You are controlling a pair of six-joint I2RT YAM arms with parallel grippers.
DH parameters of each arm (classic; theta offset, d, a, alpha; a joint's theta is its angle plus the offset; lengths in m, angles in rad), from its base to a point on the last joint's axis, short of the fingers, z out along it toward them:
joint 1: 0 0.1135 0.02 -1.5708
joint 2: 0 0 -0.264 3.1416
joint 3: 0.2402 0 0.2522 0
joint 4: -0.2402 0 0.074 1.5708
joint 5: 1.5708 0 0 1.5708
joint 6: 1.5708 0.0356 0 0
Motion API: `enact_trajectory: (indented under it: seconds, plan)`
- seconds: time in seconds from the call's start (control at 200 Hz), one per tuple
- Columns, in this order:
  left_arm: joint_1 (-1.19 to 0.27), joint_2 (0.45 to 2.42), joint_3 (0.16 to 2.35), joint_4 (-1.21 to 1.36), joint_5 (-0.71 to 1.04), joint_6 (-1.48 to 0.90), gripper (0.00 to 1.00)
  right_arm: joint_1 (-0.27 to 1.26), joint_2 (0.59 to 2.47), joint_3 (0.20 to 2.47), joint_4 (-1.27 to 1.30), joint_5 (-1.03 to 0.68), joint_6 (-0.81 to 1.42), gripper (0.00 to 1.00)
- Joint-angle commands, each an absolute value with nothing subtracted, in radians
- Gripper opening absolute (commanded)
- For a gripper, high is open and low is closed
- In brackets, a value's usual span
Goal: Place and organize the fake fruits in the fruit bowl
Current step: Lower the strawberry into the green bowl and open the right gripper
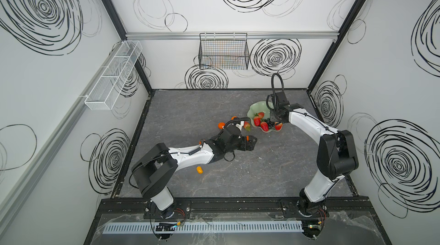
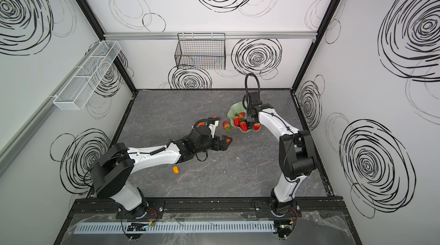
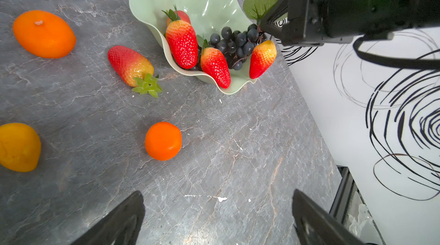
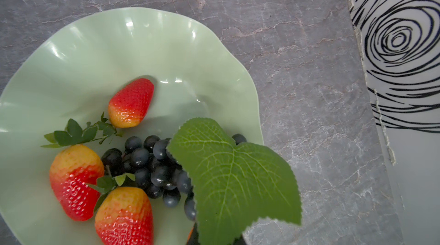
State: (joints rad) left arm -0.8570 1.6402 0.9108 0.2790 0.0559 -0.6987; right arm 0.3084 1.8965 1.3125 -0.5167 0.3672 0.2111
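The mint fruit bowl point(image 1: 258, 108) point(image 4: 95, 53) holds several strawberries point(image 3: 182, 43) and the dark grape bunch point(image 3: 235, 41) point(image 4: 152, 167). My right gripper point(image 1: 272, 118) point(image 3: 264, 25) is over the bowl, shut on the bunch's stem by the green leaf point(image 4: 233, 177), which hides its jaws. A strawberry point(image 1: 247, 125) point(image 3: 128, 65) lies on the table beside the bowl. Two tangerines point(image 3: 44, 34) point(image 3: 163, 141) and a yellow-orange kumquat point(image 3: 19, 147) lie nearby. My left gripper point(image 1: 252, 142) point(image 3: 217, 193) hovers open and empty, short of the small tangerine. Another kumquat point(image 1: 199, 170) lies by the left forearm.
A black wire basket point(image 1: 223, 53) hangs on the back wall and a white mesh tray point(image 1: 114, 74) on the left wall. The right wall point(image 3: 357, 112) stands to the right of the bowl. The grey marble table point(image 1: 262, 172) stretches toward the front.
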Motion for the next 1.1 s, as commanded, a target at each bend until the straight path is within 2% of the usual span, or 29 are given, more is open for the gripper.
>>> enact_trajectory:
  seconds: [0.0, 0.8, 1.096]
  plan:
    - [-0.849, 1.631, 0.907, 0.314, 0.061, -0.687, 0.99, 0.338, 1.934, 1.352, -0.477, 0.365, 0.179, 0.00]
    - [-0.844, 1.609, 0.876, 0.307, 0.054, -0.686, 0.99, 0.403, 2.048, 1.415, -0.462, 0.300, 0.122, 0.00]
    - [-0.841, 1.596, 0.868, 0.299, 0.047, -0.686, 0.99, 0.402, 2.040, 1.432, -0.470, 0.268, 0.139, 0.16]
